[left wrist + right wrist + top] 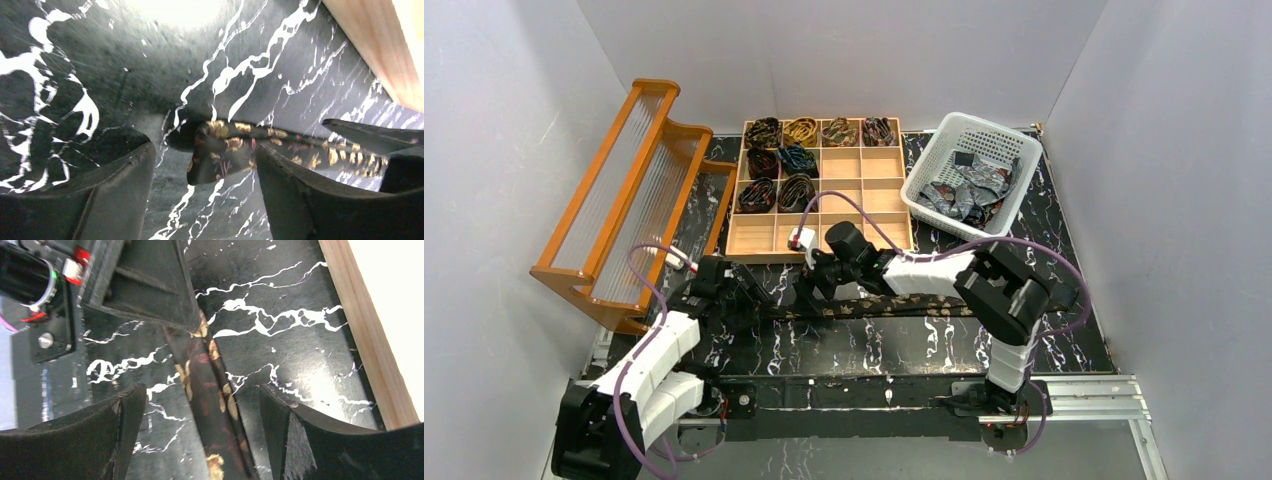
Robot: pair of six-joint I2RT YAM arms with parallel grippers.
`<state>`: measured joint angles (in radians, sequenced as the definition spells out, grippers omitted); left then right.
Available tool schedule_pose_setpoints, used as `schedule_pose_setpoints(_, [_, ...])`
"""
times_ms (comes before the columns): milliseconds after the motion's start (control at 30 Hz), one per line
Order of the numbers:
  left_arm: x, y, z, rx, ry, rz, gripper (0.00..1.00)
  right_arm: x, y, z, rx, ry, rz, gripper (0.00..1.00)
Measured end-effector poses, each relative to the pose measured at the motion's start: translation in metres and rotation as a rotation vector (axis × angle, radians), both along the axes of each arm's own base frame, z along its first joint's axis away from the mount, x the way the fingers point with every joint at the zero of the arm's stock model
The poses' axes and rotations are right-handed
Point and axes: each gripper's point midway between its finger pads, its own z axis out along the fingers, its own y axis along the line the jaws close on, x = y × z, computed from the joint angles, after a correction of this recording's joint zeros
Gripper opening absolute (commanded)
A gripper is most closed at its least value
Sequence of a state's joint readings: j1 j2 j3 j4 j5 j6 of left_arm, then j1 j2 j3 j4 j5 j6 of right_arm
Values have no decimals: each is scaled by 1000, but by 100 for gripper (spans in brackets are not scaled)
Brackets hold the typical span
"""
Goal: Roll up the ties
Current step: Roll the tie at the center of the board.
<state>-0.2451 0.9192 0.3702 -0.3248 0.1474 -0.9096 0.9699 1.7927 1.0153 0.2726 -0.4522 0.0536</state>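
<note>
Two wide-open tools, left tool (202,152) and right tool (200,397), straddle the flat brown tie (230,144) on the worktop (874,352), gripping nothing, seemingly ready to roll it.

Much of the long tie is out of sight

From above, the dark brown, gold-flecked fabric tie (894,308) has its left end lost under the left gripper (752,303) and its right end behind the right arm (1014,300). The far-right white plastic basket (996,140) holds grey patterned ties (969,190), too tangled and small to count.
</note>
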Motion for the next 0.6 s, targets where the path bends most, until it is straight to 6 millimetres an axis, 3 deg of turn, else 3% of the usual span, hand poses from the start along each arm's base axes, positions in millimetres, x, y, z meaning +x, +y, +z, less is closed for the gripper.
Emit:
schedule_pose_setpoints(133, [10, 13, 4, 90, -1, 19, 90, 1, 9, -17, -9, -52, 55, 94])
schedule_pose_setpoints(367, [13, 26, 3, 174, 17, 25, 91, -10, 35, -6, 96, -205, 204, 92])
schedule_pose_setpoints(433, [12, 28, 3, 183, 20, 25, 91, -12, 43, -13, 104, -221, 248, 92])
schedule_pose_setpoints(600, [10, 29, 2, 195, 29, 17, 91, -17, 42, -42, 69, -229, 305, 89])
